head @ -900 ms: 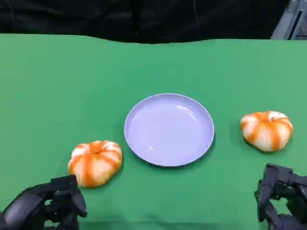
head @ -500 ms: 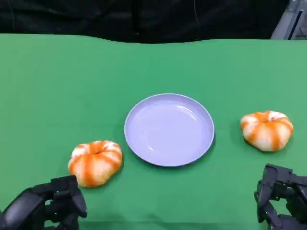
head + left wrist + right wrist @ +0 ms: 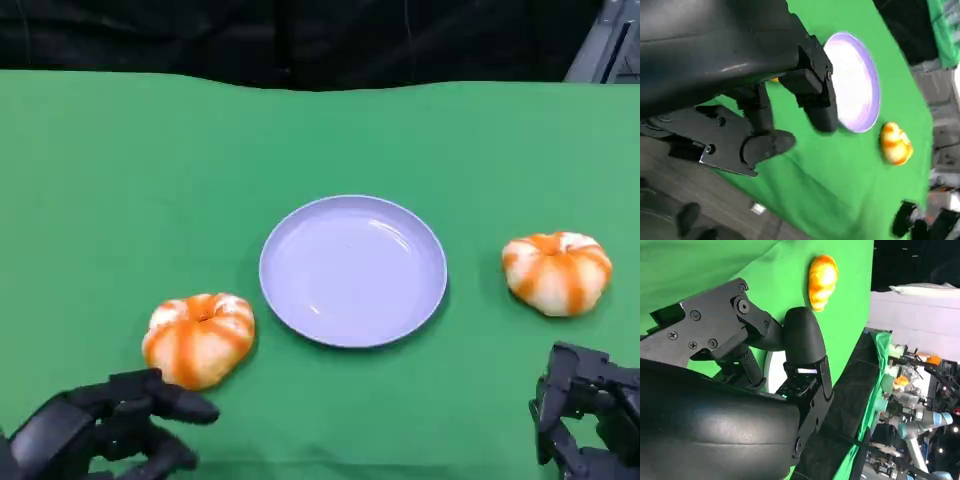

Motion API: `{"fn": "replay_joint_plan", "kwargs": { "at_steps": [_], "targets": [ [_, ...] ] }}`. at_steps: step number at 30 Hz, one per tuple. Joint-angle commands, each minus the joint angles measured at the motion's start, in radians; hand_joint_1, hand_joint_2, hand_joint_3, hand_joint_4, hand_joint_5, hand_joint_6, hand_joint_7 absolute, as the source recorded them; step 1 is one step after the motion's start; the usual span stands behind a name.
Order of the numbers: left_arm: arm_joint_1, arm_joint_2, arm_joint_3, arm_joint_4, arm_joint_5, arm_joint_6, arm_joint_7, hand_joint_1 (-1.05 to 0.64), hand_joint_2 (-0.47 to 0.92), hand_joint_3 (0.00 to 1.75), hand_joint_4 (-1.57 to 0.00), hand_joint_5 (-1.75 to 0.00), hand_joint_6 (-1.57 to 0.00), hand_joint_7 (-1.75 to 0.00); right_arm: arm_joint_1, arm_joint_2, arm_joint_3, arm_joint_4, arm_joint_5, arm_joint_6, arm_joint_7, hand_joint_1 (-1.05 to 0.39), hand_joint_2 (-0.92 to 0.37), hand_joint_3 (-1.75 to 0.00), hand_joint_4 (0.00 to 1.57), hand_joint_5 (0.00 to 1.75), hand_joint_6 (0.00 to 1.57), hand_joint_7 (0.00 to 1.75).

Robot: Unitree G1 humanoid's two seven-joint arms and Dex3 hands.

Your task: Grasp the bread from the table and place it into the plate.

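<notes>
The left hand (image 3: 105, 432), fingers spreading apart, is reaching for the near-left bread (image 3: 198, 338); next, closing around it before the plate (image 3: 352, 270).

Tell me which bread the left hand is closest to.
The bread left of the plate: that bun sits just beyond the left hand; the other bun lies across the plate.

Robotics lab or test bench, not a home. Table (image 3: 120, 160) draped in plain green cloth, black curtain (image 3: 300, 40) hung behind it. Beyond table edge, in right wrist view, other robot arms (image 3: 920, 425) seen on stands among cluttered equipment, with white covered bench (image 3: 920, 315) nearby. Bare grey floor (image 3: 670, 165) seen in left wrist view
</notes>
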Motion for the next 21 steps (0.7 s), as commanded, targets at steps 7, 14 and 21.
{"fn": "replay_joint_plan", "kwargs": {
  "at_steps": [7,14,21],
  "targets": [
    [0.010,-0.009,-0.007,-0.009,0.115,-0.189,0.107,-0.95,0.92,0.55,0.00,0.00,0.00,0.00,0.001,-0.014,-0.004,-0.005,0.004,-0.013,0.001,-0.15,-0.64,-1.05,0.83,1.75,0.71,1.63],
    [0.013,-0.017,-0.030,-0.059,0.664,-0.255,0.478,-0.99,0.92,0.42,0.00,0.00,0.00,0.00,0.000,-0.014,-0.001,-0.008,0.018,0.003,0.011,-0.15,-0.65,-1.04,0.83,1.75,0.71,1.63],
    [-0.100,0.004,-0.128,0.010,1.057,-0.103,0.647,-0.94,0.92,0.23,0.00,0.00,-0.09,-0.03,-0.003,-0.012,0.001,-0.006,0.016,0.005,0.012,-0.15,-0.65,-1.03,0.82,1.75,0.71,1.63]
  ]
}}
